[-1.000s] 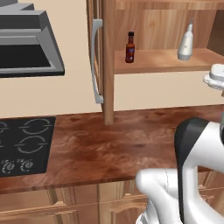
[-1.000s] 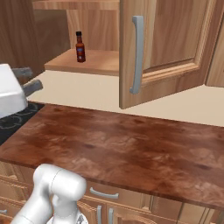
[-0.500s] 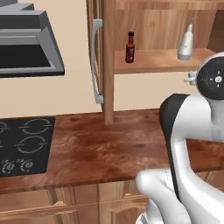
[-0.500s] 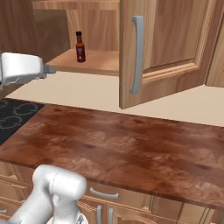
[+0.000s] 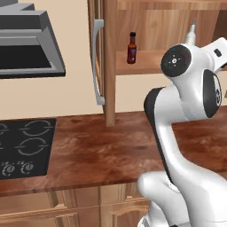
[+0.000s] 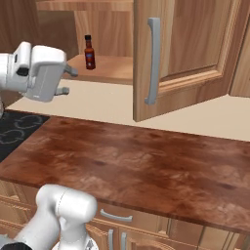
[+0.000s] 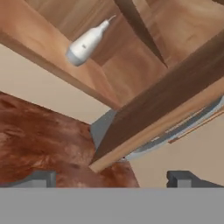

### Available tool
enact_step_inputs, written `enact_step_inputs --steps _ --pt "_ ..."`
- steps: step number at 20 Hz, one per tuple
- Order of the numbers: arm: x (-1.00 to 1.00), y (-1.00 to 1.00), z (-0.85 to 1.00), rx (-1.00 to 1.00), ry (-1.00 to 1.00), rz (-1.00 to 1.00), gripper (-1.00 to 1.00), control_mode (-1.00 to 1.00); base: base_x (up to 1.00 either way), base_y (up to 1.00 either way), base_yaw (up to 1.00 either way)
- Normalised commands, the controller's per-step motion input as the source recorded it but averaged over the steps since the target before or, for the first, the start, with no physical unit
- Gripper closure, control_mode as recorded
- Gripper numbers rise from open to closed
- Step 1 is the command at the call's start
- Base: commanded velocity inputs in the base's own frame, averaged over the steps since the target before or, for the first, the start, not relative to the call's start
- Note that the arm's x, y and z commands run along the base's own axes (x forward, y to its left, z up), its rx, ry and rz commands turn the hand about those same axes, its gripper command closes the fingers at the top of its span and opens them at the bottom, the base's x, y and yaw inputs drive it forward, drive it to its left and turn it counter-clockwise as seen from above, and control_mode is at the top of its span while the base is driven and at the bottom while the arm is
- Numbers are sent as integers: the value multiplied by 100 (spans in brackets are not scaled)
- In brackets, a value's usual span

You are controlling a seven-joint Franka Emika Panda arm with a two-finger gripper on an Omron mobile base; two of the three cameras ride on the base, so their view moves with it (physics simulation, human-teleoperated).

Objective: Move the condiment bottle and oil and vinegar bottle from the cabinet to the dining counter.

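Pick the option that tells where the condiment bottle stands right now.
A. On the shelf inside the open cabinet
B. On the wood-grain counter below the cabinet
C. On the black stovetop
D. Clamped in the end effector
A: the condiment bottle stands upright on the inner shelf of the open cabinet, above the counter, while the end effector hangs open and empty in front of the cabinet.
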Motion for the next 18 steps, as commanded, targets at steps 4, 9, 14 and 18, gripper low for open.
enact_step_inputs --steps 4,9,14,18 --pt "65 -21 -6 -10 25 0 -100 -100 0 0 0" --pt "62 -33 0 -8 27 0 -100 -100 0 0 0" --pt "41 -47 0 -7 30 0 -100 -100 0 0 0" --pt "24 -60 -2 -4 28 -1 -100 -100 0 0 0"
